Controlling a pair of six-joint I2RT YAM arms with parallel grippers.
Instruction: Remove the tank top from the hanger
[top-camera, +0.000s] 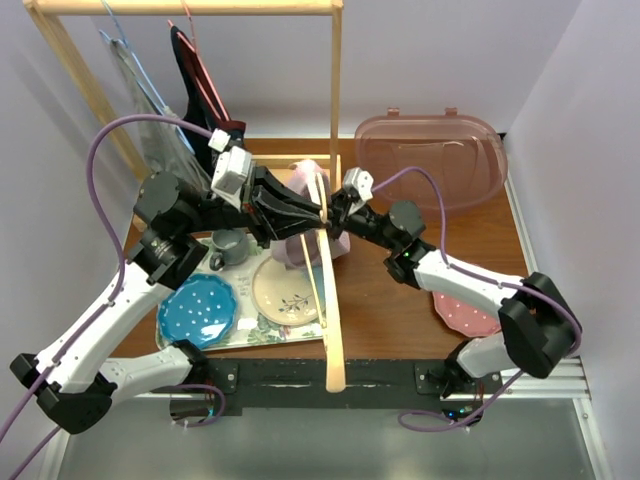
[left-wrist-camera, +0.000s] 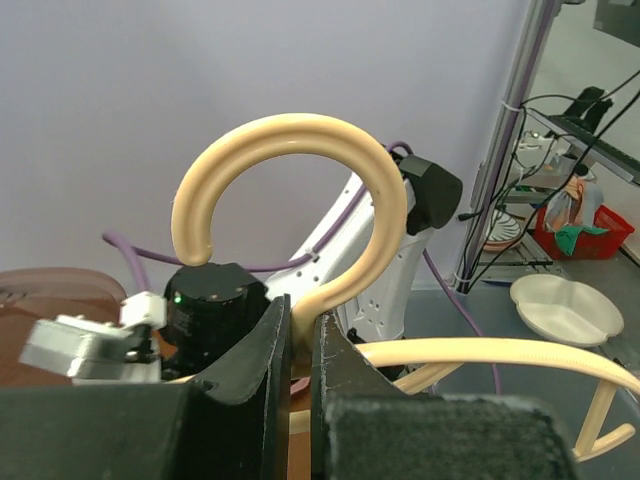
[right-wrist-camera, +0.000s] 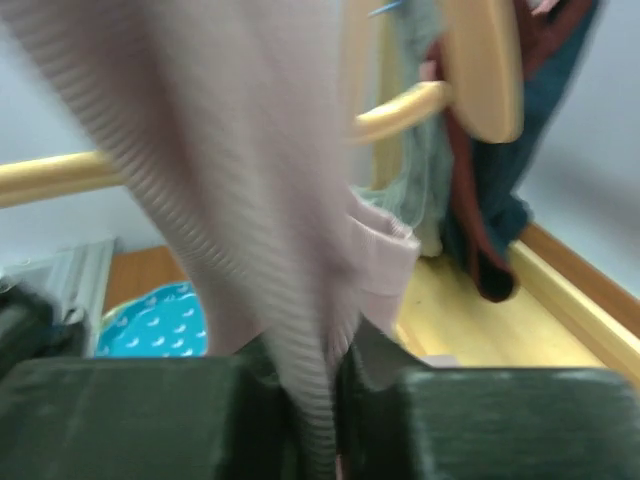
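A pale pink ribbed tank top (top-camera: 306, 215) hangs on a cream hanger (top-camera: 322, 205) held above the table's middle. My left gripper (top-camera: 318, 215) is shut on the hanger's neck just below its round hook (left-wrist-camera: 290, 180); the left wrist view shows the jaws pinching the neck (left-wrist-camera: 300, 325). My right gripper (top-camera: 334, 212) comes from the right and is shut on a fold of the tank top (right-wrist-camera: 260, 190), the ribbed cloth running down between its jaws (right-wrist-camera: 312, 400). A hanger arm (right-wrist-camera: 90, 172) shows behind the cloth.
A wooden clothes rack (top-camera: 334, 150) stands at the back with dark garments (top-camera: 195, 85) on hangers. A tray (top-camera: 250, 335) holds a blue plate (top-camera: 196, 310), a cream plate (top-camera: 285, 292) and a grey mug (top-camera: 228, 246). A pink lid (top-camera: 432, 155) lies back right, a pink plate (top-camera: 465, 315) near right.
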